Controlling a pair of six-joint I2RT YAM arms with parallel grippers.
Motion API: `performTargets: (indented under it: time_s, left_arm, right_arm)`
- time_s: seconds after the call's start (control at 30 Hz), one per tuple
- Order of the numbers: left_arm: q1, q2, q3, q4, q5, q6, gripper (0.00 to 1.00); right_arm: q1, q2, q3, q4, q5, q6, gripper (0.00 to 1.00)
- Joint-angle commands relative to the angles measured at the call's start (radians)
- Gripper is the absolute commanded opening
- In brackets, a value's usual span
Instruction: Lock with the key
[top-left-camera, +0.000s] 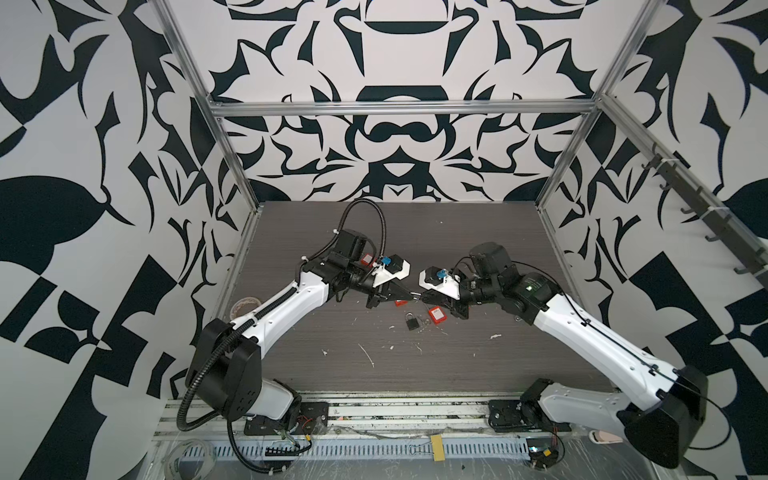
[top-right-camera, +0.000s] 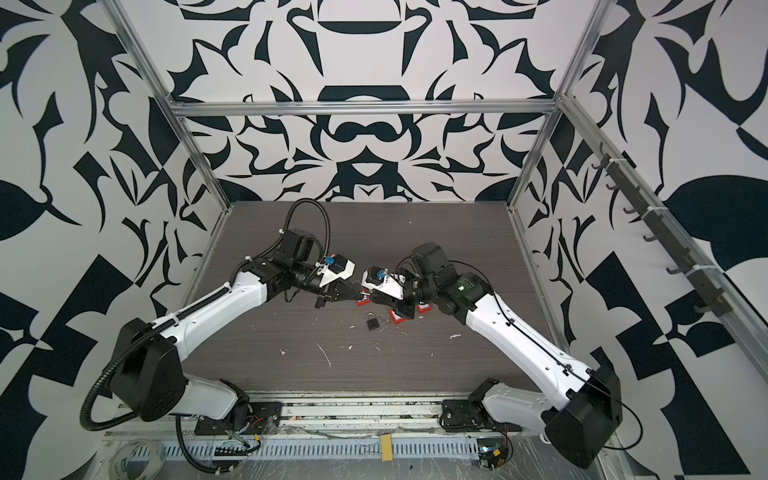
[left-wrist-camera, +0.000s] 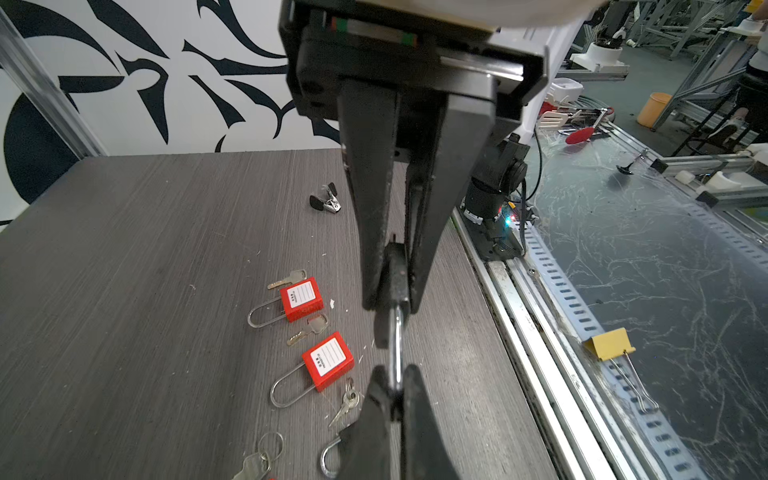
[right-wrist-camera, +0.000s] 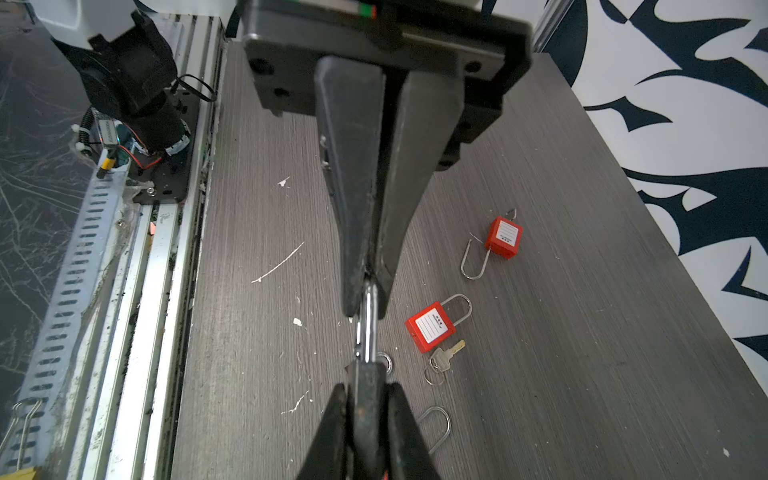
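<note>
A black padlock (top-left-camera: 416, 296) (top-right-camera: 365, 296) hangs above the table's middle between both grippers. My right gripper (right-wrist-camera: 368, 390) (top-left-camera: 424, 297) is shut on its black body (right-wrist-camera: 368, 401) (left-wrist-camera: 390, 286). My left gripper (left-wrist-camera: 395, 380) (top-left-camera: 409, 296) is shut on its silver shackle (left-wrist-camera: 396, 357) (right-wrist-camera: 367, 328). Several loose keys lie on the table below: one (left-wrist-camera: 309, 328) between two red padlocks, a small bunch (left-wrist-camera: 349, 401) near my left fingers, and one on a ring (right-wrist-camera: 446, 355). Neither gripper holds a key.
Red padlocks (left-wrist-camera: 301, 299) (left-wrist-camera: 328, 360) (right-wrist-camera: 503, 237) lie open-shackled on the grey table (top-left-camera: 332, 324). A second black padlock (top-left-camera: 412, 321) rests just in front of the grippers. A small binder clip (left-wrist-camera: 326, 201) lies farther off. A tape roll (top-left-camera: 245, 305) sits at the table's left edge.
</note>
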Motion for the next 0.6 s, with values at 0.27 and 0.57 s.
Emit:
performTargets:
  time_s: [0.27,0.57]
  left_arm:
    - [-0.095,0.009,-0.004,0.146,-0.025,-0.009,0.00]
    - [-0.109,-0.066,-0.084,0.236,-0.117,0.028,0.00]
  right_arm:
    - [0.025,0.016,-0.010,0.161,-0.115,0.052,0.00]
    - [0.017,0.006,-0.007,0.122,-0.159,0.056,0.00]
